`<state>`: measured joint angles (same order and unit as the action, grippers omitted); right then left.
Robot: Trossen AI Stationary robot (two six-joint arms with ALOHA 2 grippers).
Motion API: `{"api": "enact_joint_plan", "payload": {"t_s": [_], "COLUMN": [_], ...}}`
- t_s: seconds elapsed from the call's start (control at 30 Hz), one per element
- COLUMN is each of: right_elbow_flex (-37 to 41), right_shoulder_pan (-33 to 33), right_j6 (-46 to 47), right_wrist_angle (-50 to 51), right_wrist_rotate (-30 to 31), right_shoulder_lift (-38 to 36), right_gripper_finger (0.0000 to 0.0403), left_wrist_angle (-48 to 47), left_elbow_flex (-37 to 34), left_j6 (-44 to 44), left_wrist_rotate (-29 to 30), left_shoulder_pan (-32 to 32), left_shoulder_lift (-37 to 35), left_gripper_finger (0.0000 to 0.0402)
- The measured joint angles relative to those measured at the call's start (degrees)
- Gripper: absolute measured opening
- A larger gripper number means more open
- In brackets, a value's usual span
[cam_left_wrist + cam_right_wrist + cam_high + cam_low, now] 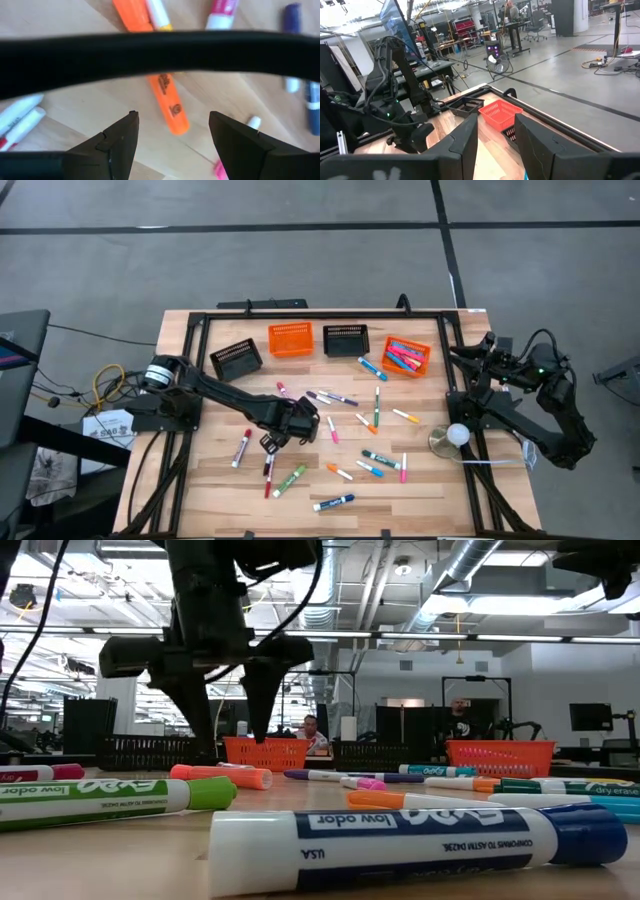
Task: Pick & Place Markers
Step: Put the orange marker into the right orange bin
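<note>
Many markers lie scattered on the wooden table [200, 480], among them a blue one [333, 503] at the near edge and a green one [290, 480]. My left gripper [273, 442] points steeply down over the table's left middle, open. An orange marker [167, 100] lies flat on the wood just beyond its fingertips, its end in line with the gap between them. In the low view the fingers [236, 745] hang just above that orange marker [222, 777]. My right gripper [495, 145] waits level at the far right [468, 358], open and holding nothing.
Along the far edge stand a black basket [236, 358], an orange basket [290, 338], another black basket [345, 338] and an orange basket [407, 356] holding markers. A round stand with a white ball [456, 435] sits at the right. A black frame [300, 315] borders the table.
</note>
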<state>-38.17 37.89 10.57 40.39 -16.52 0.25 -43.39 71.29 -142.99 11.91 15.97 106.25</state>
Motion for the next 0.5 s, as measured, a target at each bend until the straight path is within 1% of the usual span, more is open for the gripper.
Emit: {"api": "enact_joint_plan", "payload": {"t_s": [0.43, 0.5], "right_elbow_flex": [0.0, 0.0], "right_shoulder_pan": [0.0, 0.0], "right_j6": [0.0, 0.0], "right_wrist_angle": [0.1, 0.1], "right_wrist_rotate": [-0.1, -0.1], "right_shoulder_lift": [0.0, 0.0], "right_gripper_finger": [0.0118, 0.0118], "left_wrist_angle": [-1.9, -1.9], "left_elbow_flex": [-0.1, -0.9], "left_j6": [0.0, 0.0], "left_wrist_rotate": [-0.4, -0.4], "left_shoulder_pan": [-1.5, -1.9], "left_shoulder_lift": [1.6, 1.6], "left_gripper_finger": [0.0241, 0.0241]}}
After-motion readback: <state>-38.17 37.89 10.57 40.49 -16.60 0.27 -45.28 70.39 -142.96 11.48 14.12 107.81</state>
